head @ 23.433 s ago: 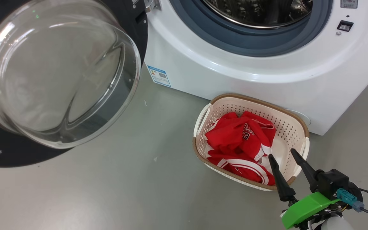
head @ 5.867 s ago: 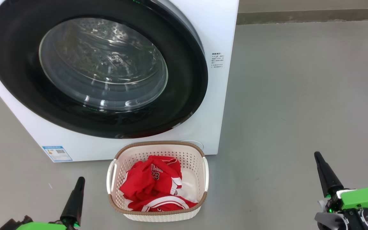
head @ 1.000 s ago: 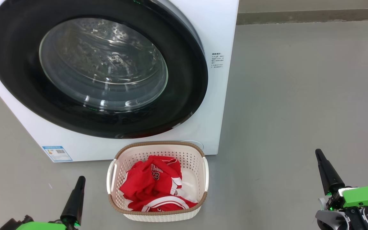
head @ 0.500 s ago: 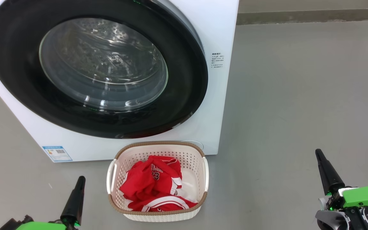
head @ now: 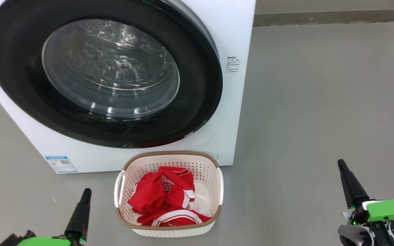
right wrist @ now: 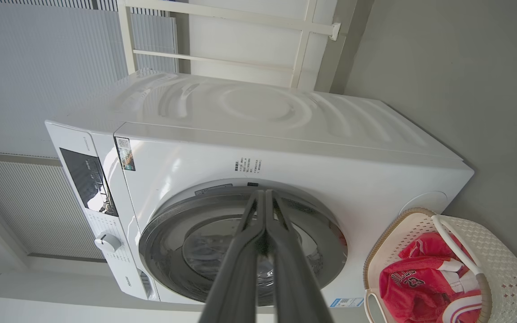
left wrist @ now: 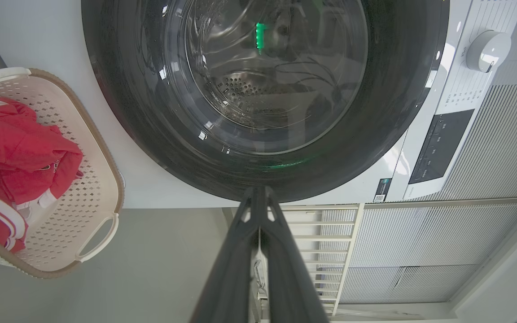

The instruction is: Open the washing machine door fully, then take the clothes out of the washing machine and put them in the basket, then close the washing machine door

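Observation:
The white washing machine (head: 241,37) stands at the upper left with its black-rimmed glass door (head: 197,112) slightly ajar. Red clothes (head: 164,200) with white trim lie in the cream basket (head: 169,155) on the floor just before the machine. My left gripper (head: 86,192) is shut with nothing in it, low at the left of the basket. My right gripper (head: 340,163) is shut and holds nothing, far to the right of the basket. The left wrist view has the door (left wrist: 119,89), basket (left wrist: 106,170) and clothes (left wrist: 16,152); the right wrist view has the door (right wrist: 159,224) and basket (right wrist: 505,269).
Grey floor (head: 320,102) stretches wide to the right of the machine, up to a dark skirting (head: 333,16) at the back. A blue label (head: 61,164) sits at the machine's lower left corner. A control panel and dial (left wrist: 487,49) lie beside the door.
Earlier the door stood open and my right gripper hung open over the basket; since then the door has been swung nearly shut. Over the last second nothing has moved.

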You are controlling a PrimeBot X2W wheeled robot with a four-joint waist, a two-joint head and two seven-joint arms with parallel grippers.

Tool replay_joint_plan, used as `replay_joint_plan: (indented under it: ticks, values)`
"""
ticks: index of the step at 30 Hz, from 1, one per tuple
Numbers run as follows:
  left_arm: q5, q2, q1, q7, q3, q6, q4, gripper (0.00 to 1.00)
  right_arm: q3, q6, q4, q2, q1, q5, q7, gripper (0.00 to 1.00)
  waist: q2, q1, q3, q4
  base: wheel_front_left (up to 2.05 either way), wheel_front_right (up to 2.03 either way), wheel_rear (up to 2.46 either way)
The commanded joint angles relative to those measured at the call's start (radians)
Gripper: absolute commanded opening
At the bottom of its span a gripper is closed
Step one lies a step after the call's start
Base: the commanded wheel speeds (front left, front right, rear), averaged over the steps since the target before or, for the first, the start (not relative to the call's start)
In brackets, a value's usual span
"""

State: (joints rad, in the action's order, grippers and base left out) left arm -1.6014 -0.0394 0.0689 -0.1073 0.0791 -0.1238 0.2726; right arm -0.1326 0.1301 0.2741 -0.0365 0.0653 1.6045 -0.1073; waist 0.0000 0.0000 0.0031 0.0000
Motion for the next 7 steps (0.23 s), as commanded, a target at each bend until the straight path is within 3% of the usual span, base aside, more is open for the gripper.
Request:
replay_joint_plan:
  ticks: [1, 7]
  values:
    - [-0.007, -0.011, 0.039, -0.006, 0.035, -0.007, -0.028, 0.00, 0.018, 0.001, -0.029, -0.014, 0.043, 0.003, -0.007, 0.00, 0.0000, 0.0000, 0.000, 0.000, 0.00, 0.00, 0.00]
    - [-0.007, -0.011, 0.039, -0.006, 0.035, -0.007, -0.028, 0.00, 0.018, 0.001, -0.029, -0.014, 0.043, 0.003, -0.007, 0.00, 0.0000, 0.0000, 0.000, 0.000, 0.00, 0.00, 0.00]
